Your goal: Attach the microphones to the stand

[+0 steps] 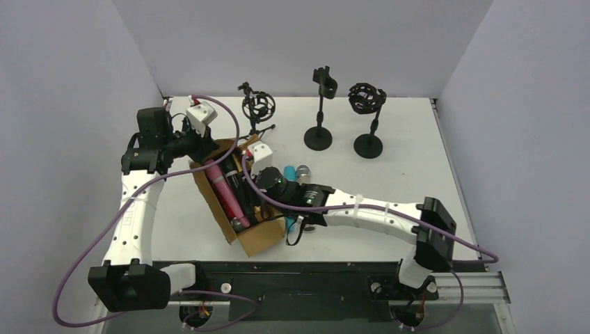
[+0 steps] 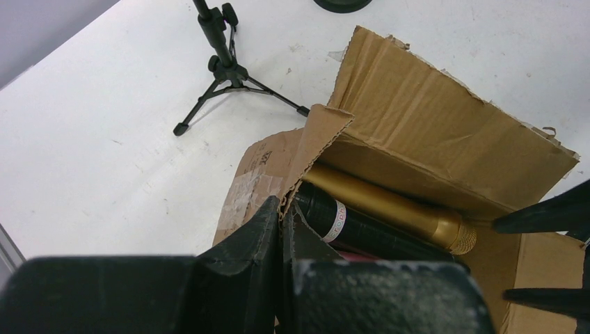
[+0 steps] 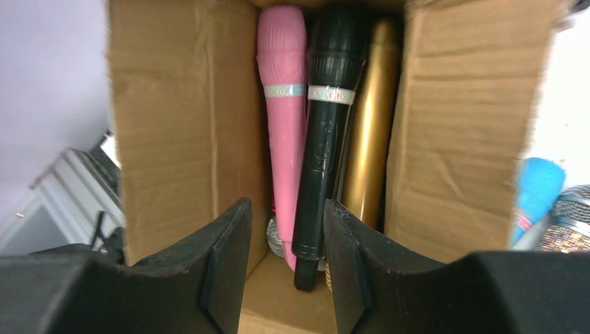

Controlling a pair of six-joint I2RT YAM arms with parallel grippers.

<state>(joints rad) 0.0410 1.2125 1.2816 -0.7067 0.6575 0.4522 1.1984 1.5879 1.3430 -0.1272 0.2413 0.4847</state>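
Surface: white table (image 1: 431, 160), grey walls round it.
Mics: pink mic (image 3: 282, 125), black mic (image 3: 327, 139) and gold mic (image 3: 369, 139) lie side by side in the box (image 3: 181, 125). The teal mic (image 1: 289, 172) and glitter mic (image 1: 303, 172) lie on the table just beside it. None sits on a stand.
Right gripper (image 3: 286, 205): jaws released and apart over the near ends of the pink and black mics. We see no grip on either.
Left gripper (image 2: 280, 216): jaws clenched, on the box's wall edge as far as we can tell.
Stands: tripod stand (image 1: 259, 106), clip stand (image 1: 320, 115) and cage stand (image 1: 367, 118) are at the far side, the tripod stand right behind the box and the other two well apart from it, all bare.
Risk, double pick: two mic ends lie between the jaws, so we may pinch both or squeeze one out sideways.
Risk, snag: mics are packed tight between the walls, so lifting one may drag its neighbours or the box.
Risk, tear: the cardboard is ragged, and a hard pull may rip it from the left jaws.
Risk, slip: a smooth round body gripped near its end may swing and drop.
Risk, tipping: light stands may topple if we push a mic in off-centre.
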